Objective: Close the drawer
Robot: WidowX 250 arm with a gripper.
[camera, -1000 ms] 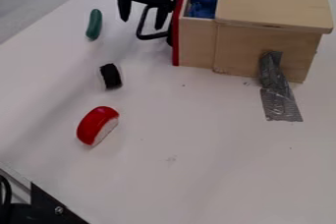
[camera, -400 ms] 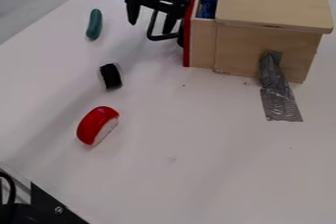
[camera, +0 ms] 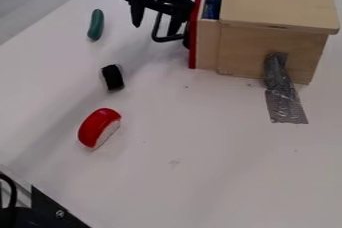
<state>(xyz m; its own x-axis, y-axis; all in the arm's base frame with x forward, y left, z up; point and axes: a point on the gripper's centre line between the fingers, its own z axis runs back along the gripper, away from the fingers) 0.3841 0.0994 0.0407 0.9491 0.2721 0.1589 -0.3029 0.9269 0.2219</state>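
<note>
Soft, diffuse light casts faint, blurry shadows.

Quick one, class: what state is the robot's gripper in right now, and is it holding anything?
Gripper: open, its fingers spread apart at the drawer handle, holding nothing.
</note>
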